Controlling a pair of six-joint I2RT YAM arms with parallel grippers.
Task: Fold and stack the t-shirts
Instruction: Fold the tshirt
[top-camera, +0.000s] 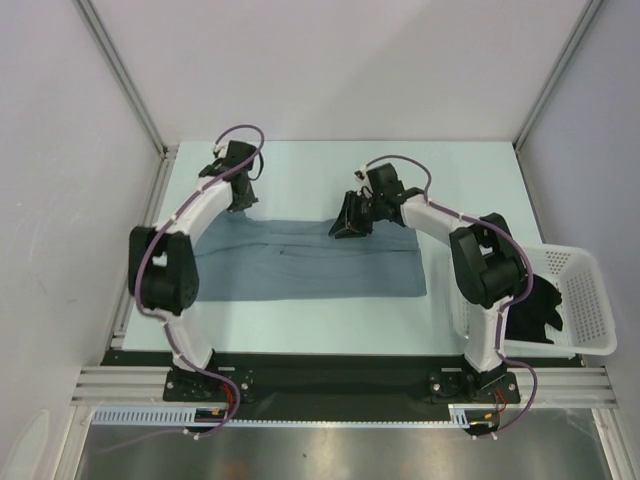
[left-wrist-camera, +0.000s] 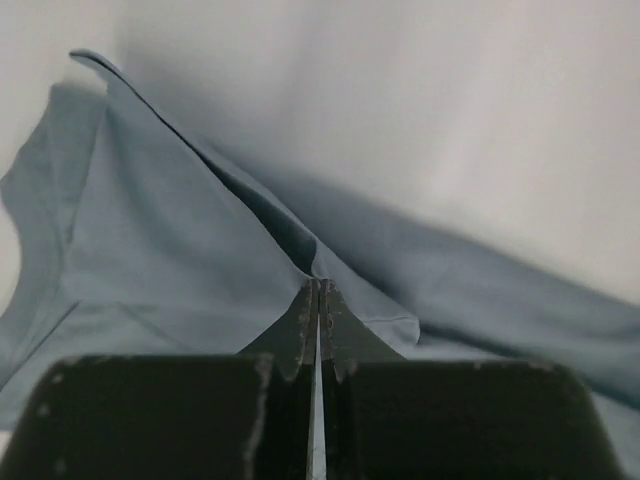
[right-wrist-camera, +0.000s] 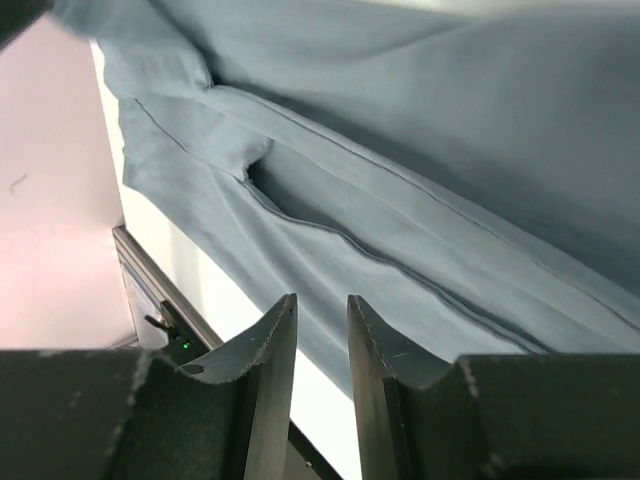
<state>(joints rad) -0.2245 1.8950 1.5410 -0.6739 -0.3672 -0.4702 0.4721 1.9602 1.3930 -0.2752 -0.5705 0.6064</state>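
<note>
1. Top view: the grey-blue shirt (top-camera: 310, 262) lies in a long band across the table (top-camera: 300, 175), with the left gripper (top-camera: 243, 205) and right gripper (top-camera: 347, 228) at its far edge. A black shirt (top-camera: 535, 310) sits in the basket (top-camera: 588, 290).
2. Left wrist: the jaws are clamped on a raised pinch of cloth.
3. Right wrist: the jaws stand slightly apart, holding nothing. This side probably needs its own grip on the edge before a level lift by both arms, so the fold stays square.

Shirt (top-camera: 310, 265) on table (top-camera: 300, 180), basket (top-camera: 598, 300) right, second shirt (top-camera: 535, 310) inside
</note>
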